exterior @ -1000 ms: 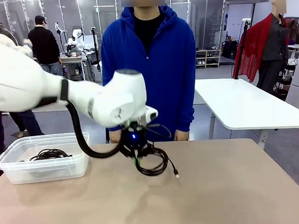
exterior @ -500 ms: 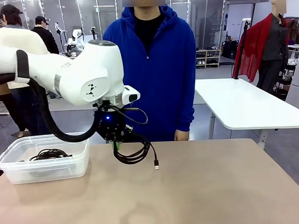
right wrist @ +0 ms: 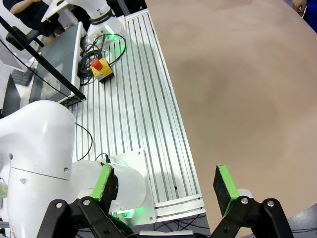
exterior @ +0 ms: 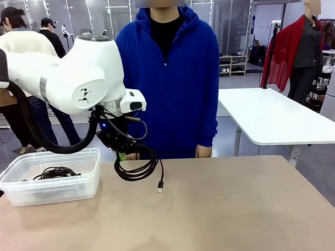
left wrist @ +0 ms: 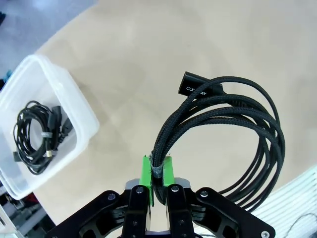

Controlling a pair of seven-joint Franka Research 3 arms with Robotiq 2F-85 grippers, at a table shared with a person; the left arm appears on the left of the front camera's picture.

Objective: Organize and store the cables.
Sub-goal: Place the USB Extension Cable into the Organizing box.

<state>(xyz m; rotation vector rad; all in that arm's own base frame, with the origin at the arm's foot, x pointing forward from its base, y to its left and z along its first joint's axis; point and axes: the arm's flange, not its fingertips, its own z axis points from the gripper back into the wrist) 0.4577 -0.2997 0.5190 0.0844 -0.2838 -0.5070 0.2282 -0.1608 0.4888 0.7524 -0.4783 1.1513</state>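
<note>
- Tan table (exterior: 242, 211), smooth top.
- Clear bin (exterior: 76, 186) rests on its left side, near the edge.
- A coiled black cable (exterior: 56, 173) lies inside the bin.

Stood in a large open workroom with a grey floor (exterior: 267, 141) and glass partitions (exterior: 92, 18) along the far side, lit from ceiling lights above. Worked at a tan table (exterior: 242, 211). Had a white table (exterior: 277, 119) on a grey leg behind it to the right, and a low shelf (exterior: 231, 65) with small items farther back. Showed a cluttered workbench (exterior: 85, 65) at the far left. Carried a ribbed metal base plate (right wrist: 143, 109) beside the tan tabletop, with a yellow box bearing a red button (right wrist: 100, 68) on it.
</note>
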